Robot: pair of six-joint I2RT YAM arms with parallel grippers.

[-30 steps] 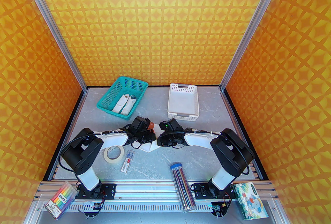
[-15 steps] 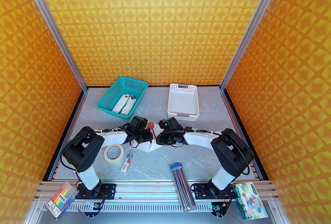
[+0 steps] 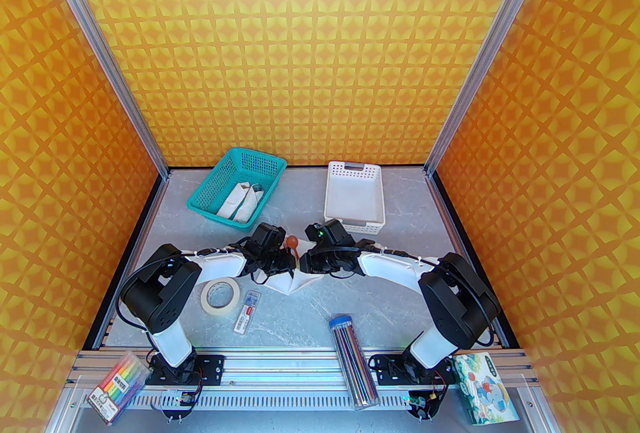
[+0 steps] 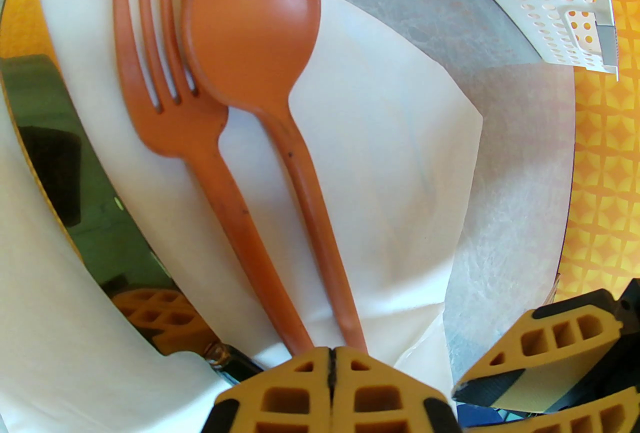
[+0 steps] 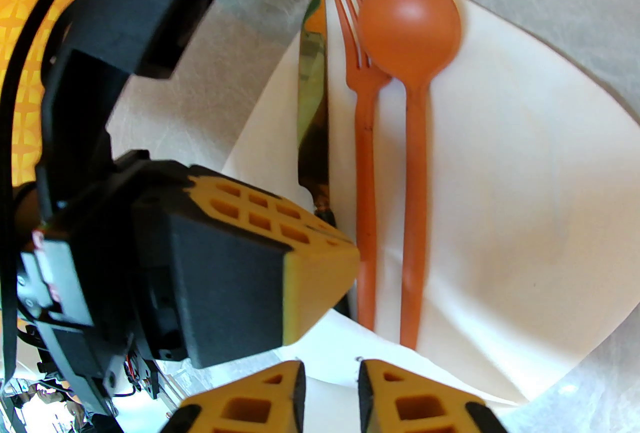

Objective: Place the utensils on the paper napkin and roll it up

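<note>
The white paper napkin (image 4: 390,146) lies on the table between both arms, its near corner folded up over the handle ends. On it lie the utensils side by side: a knife (image 5: 312,86) with a shiny blade, an orange fork (image 5: 365,121) and a reddish-brown spoon (image 5: 410,31). My left gripper (image 4: 330,366) is shut, its tips above the fork (image 4: 165,121) and spoon (image 4: 250,21) handles. My right gripper (image 5: 332,391) hovers over the fold, jaws a little apart with nothing between them. In the top view the spoon bowl (image 3: 291,240) peeks out between the wrists.
A teal basket (image 3: 260,160) with white rolled bundles stands at the back left, a white slotted tray (image 3: 327,201) at the back right. A tape roll (image 3: 219,296), a small packet (image 3: 248,311) and a pencil tube (image 3: 352,356) lie nearer. A marker pack (image 3: 117,386) and a tissue pack (image 3: 482,386) sit on the front rail.
The left wrist drew back to the left, uncovering the spoon bowl. The right wrist shifted left and farther from the base, its elbow swung right, and its jaws parted slightly.
</note>
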